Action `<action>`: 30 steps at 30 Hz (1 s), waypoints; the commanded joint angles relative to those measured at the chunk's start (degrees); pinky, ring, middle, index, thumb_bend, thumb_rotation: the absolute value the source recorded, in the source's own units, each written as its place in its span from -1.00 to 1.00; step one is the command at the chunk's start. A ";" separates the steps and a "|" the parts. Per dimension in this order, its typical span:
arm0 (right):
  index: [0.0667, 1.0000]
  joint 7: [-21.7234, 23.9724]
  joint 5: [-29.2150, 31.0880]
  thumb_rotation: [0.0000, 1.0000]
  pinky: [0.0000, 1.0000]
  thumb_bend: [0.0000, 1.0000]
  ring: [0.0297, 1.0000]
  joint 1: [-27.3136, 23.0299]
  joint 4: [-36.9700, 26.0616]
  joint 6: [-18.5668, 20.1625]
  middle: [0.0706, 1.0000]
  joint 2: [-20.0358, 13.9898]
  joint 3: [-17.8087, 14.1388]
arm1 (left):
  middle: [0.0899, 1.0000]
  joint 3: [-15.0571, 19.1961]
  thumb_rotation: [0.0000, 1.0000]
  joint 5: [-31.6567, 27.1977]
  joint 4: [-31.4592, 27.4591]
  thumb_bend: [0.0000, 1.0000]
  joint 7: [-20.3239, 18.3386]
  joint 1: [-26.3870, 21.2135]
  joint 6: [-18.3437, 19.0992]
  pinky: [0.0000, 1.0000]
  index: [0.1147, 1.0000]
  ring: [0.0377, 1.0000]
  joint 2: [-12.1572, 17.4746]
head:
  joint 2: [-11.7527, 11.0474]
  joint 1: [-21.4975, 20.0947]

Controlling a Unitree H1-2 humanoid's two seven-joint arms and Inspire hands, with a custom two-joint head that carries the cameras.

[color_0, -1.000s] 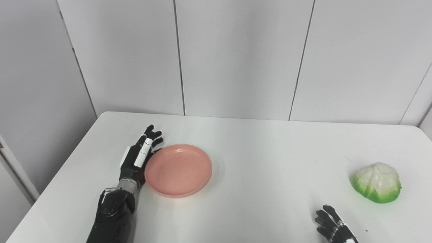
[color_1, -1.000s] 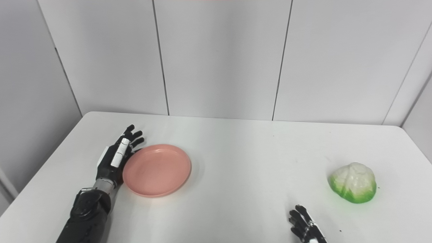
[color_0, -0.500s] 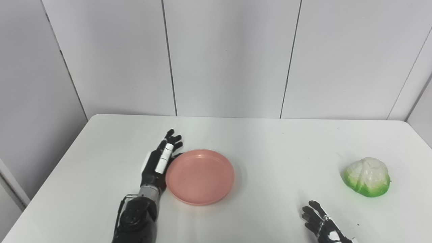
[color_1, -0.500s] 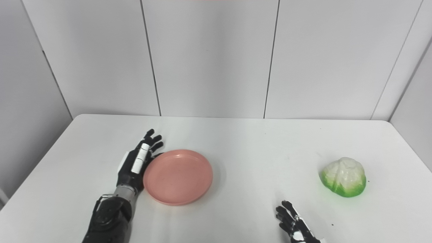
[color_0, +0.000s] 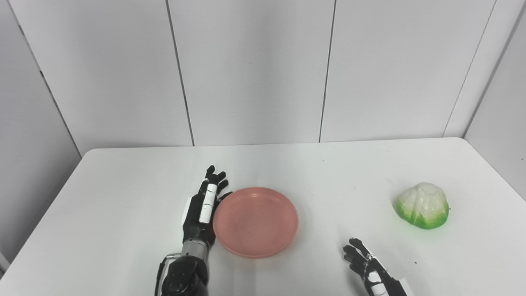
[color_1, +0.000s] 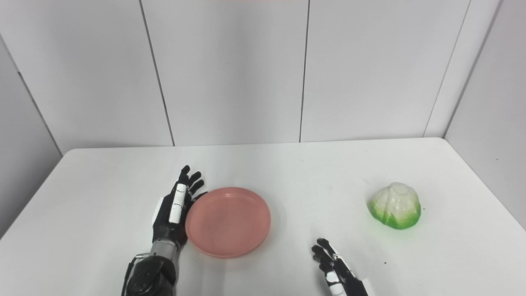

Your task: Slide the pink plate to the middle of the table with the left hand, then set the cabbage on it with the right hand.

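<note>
plate [color_0: 255, 221] has slid right toward mid-table, pushed by the flat, spread left hand [color_0: 203, 209]; right hand [color_0: 367, 269] waits spread, cabbage [color_0: 422, 205] untouched.

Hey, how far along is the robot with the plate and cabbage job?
In hand: the left robot hand, open, is flat against the left rim of the pink plate, which sits near the middle of the table. Left: the cabbage lies untouched at right, apart from the open right robot hand.
</note>
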 commanded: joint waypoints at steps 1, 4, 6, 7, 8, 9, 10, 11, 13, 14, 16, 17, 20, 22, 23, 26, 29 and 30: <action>0.78 0.01 -0.83 1.00 0.80 0.67 0.77 -0.81 0.20 1.21 0.75 3.53 1.25 | 0.81 0.15 0.62 -1.41 2.03 0.68 -1.09 3.88 1.00 0.63 0.88 0.80 -0.46 | -0.07 -1.18; 0.77 -1.22 -1.81 1.00 0.77 0.74 0.75 -1.12 0.62 -0.50 0.74 4.24 2.05 | 0.81 0.95 0.59 -2.91 1.55 0.71 -2.11 4.20 0.78 0.64 0.87 0.82 0.27 | 0.13 -3.83; 0.76 -2.32 -2.65 1.00 0.75 0.83 0.75 -1.30 -0.27 -1.08 0.73 4.62 2.38 | 0.79 1.72 0.58 -4.03 0.15 0.66 -2.37 4.55 1.18 0.65 0.85 0.81 0.73 | 0.04 -5.28; 0.75 -2.82 -3.00 1.00 0.75 0.83 0.75 -1.45 -0.49 -1.17 0.72 4.75 2.59 | 0.78 2.00 0.57 -4.48 -0.24 0.66 -2.48 4.59 1.41 0.65 0.85 0.81 0.96 | -0.04 -5.73; 0.75 -3.39 -3.31 1.00 0.74 0.84 0.75 -1.89 -1.69 -1.06 0.72 4.76 2.45 | 0.78 2.35 0.57 -4.89 -1.01 0.65 -2.51 4.74 1.76 0.65 0.85 0.81 1.41 | -0.46 -6.88; 0.75 -3.80 -3.48 1.00 0.74 0.86 0.75 -2.20 -2.51 -0.95 0.72 4.71 2.36 | 0.78 2.59 0.58 -5.13 -1.48 0.65 -2.55 4.83 1.99 0.63 0.84 0.80 1.70 | -0.46 -6.88; 0.74 -4.33 -3.57 1.00 0.74 0.88 0.75 -2.94 -3.91 -0.41 0.72 4.74 1.97 | 0.78 3.00 0.58 -5.73 -1.80 0.65 -2.95 4.82 2.22 0.61 0.84 0.79 2.10 | -0.73 -8.02; 0.75 -4.80 -3.90 0.99 0.70 0.91 0.75 -3.89 -5.53 0.52 0.72 4.63 1.42 | 0.79 3.34 0.56 -6.19 -1.76 0.65 -3.32 4.70 2.24 0.63 0.84 0.81 2.52 | -0.82 -8.46; 0.78 -5.53 -4.83 1.00 0.67 0.93 0.75 -5.83 -8.51 3.12 0.73 4.36 0.36 | 0.78 3.76 0.53 -6.90 -1.00 0.71 -4.06 4.28 1.94 0.65 0.83 0.82 3.17 | -1.06 -9.38; 0.80 -5.77 -5.60 1.00 0.67 0.93 0.75 -6.78 -9.92 4.66 0.74 4.10 -0.07 | 0.78 3.81 0.52 -7.06 -0.48 0.73 -4.30 4.05 1.64 0.65 0.83 0.82 3.44 | -1.17 -10.06; 0.83 -5.94 -8.10 1.00 0.63 0.93 0.74 -8.99 -12.91 7.81 0.75 3.22 -0.88 | 0.78 3.84 0.52 -7.43 0.35 0.72 -4.79 3.65 1.36 0.68 0.84 0.83 3.84 | -1.29 -11.12; 0.86 -5.55 -10.04 1.00 0.62 0.95 0.76 -10.60 -15.13 10.20 0.78 2.32 -1.37 | 0.79 3.80 0.52 -7.63 0.81 0.70 -5.08 3.48 1.17 0.70 0.86 0.84 4.00 | -1.45 -11.93; 0.89 -3.63 -17.87 1.00 0.60 0.99 0.79 -14.81 -19.99 16.41 0.87 -0.54 -2.20 | 0.81 3.56 0.55 -7.83 1.90 0.67 -5.62 3.17 0.63 0.72 0.87 0.85 4.28 | -1.78 -12.77; 0.90 -1.49 -21.65 1.00 0.60 0.99 0.82 -18.05 -22.22 19.82 0.93 -2.90 -3.10 | 0.83 3.32 0.55 -7.39 2.92 0.68 -5.96 3.04 -0.46 0.72 0.87 0.86 4.44 | -2.05 -13.22; 0.90 -0.42 -22.67 1.00 0.61 0.99 0.83 -19.34 -22.88 21.21 0.95 -3.76 -3.58 | 0.83 3.14 0.55 -7.04 3.45 0.68 -6.04 3.00 -1.08 0.72 0.87 0.86 4.57 | -2.15 -13.38; 0.89 3.77 -26.66 0.99 0.58 1.00 0.81 -24.12 -23.00 24.40 0.92 -9.28 -4.92 | 0.82 2.73 0.51 -6.68 4.92 0.82 -6.64 3.00 -2.40 0.70 0.85 0.84 4.92 | -2.86 -13.57; 0.88 6.41 -31.03 0.98 0.59 1.00 0.76 -27.25 -20.55 23.84 0.87 -14.06 -5.39 | 0.83 2.83 0.50 -7.10 5.61 0.77 -7.11 3.03 -2.99 0.75 0.85 0.85 5.08 | -3.12 -13.49; 0.88 7.11 -31.88 0.95 0.58 1.00 0.75 -28.24 -19.58 23.54 0.85 -15.39 -5.54 | 0.82 2.79 0.52 -6.92 5.78 0.76 -7.06 3.04 -3.22 0.73 0.85 0.85 5.16 | -3.23 -13.39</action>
